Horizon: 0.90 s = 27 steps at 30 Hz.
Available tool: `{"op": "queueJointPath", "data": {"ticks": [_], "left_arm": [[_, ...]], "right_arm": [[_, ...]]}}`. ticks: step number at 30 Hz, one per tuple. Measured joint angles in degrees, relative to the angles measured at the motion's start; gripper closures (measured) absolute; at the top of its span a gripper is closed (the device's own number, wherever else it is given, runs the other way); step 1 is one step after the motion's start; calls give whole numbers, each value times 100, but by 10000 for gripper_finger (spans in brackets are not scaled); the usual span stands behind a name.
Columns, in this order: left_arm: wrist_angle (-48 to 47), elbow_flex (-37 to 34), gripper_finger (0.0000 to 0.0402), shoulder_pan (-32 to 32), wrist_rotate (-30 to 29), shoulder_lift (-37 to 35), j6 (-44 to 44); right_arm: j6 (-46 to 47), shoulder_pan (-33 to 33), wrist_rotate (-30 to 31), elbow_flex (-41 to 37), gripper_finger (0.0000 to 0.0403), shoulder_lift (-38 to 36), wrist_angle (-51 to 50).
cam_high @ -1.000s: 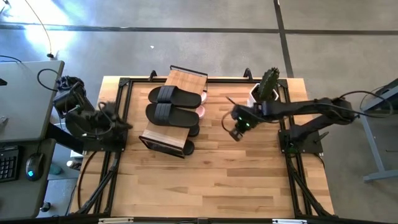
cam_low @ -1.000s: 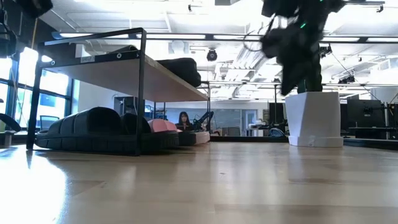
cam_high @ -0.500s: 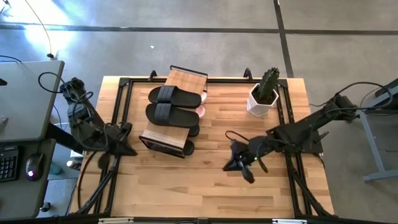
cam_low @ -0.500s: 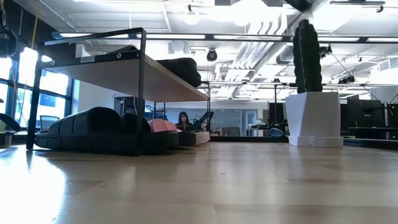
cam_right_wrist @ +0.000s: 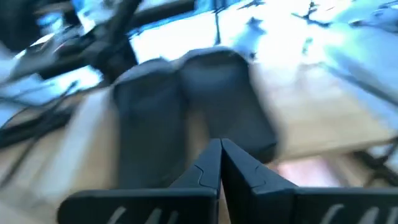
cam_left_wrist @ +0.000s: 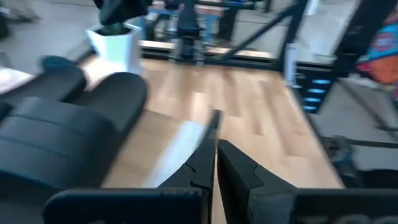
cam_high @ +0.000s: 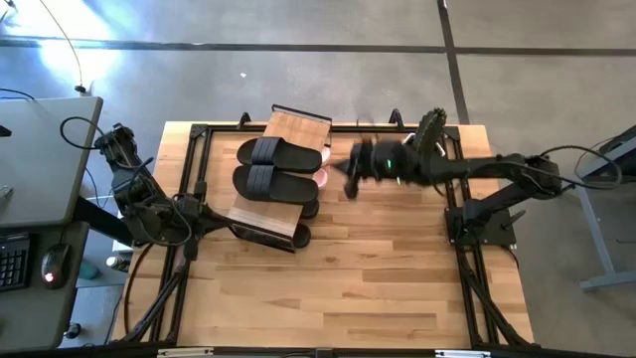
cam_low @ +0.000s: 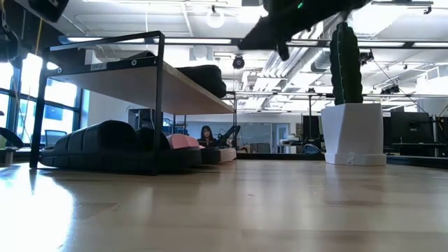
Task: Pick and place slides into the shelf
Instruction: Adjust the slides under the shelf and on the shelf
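The shelf (cam_high: pixel 281 169) stands at the table's far left of centre, with two black slides (cam_high: pixel 266 152) (cam_high: pixel 270 181) lying side by side on its top board. Pink slides (cam_high: pixel 322 179) and more black slides (cam_high: pixel 303 235) lie under it, seen in the low view as dark slides (cam_low: pixel 105 145) and a pink one (cam_low: pixel 183 141). My right gripper (cam_high: pixel 348 177) hovers shut in the air just right of the shelf, pointing at it; its wrist view shows shut fingers (cam_right_wrist: pixel 219 155) before the top slides (cam_right_wrist: pixel 193 106). My left gripper (cam_left_wrist: pixel 215 149) is shut by the shelf's near left corner (cam_high: pixel 221 221).
A white pot with a cactus (cam_high: pixel 422 149) stands at the far right, behind my right arm; the low view shows this pot (cam_low: pixel 353 133) too. A black frame (cam_high: pixel 199 139) runs round the table. The near half of the wooden tabletop (cam_high: pixel 338 288) holds no objects.
My right gripper swung from beside the cactus pot toward the table's near edge, then back up and toward the far left, ending beside the shelf and tipped more level. My left gripper came down and toward the shelf's near left corner. Both stayed shut. The slides kept still.
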Motion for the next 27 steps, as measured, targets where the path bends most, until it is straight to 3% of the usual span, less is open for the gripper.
{"op": "queueJointPath", "data": {"ticks": [5, 10, 19, 27], "left_arm": [[-385, 0, 394, 0, -758, 80, -107], [-683, -2, 394, 0, -1133, 67, -357], [-726, -2, 394, 0, -1215, 100, -438], [-729, -2, 394, 0, -1191, 100, -450]], "right_arm": [[-214, -1148, -770, 294, 403, 637, -5], [-630, -1737, -1385, 960, 403, 1563, -15], [-1049, -2008, -1861, 2133, 403, 2448, -963], [-1074, -1787, -1655, 2153, 403, 2644, -1106]]}}
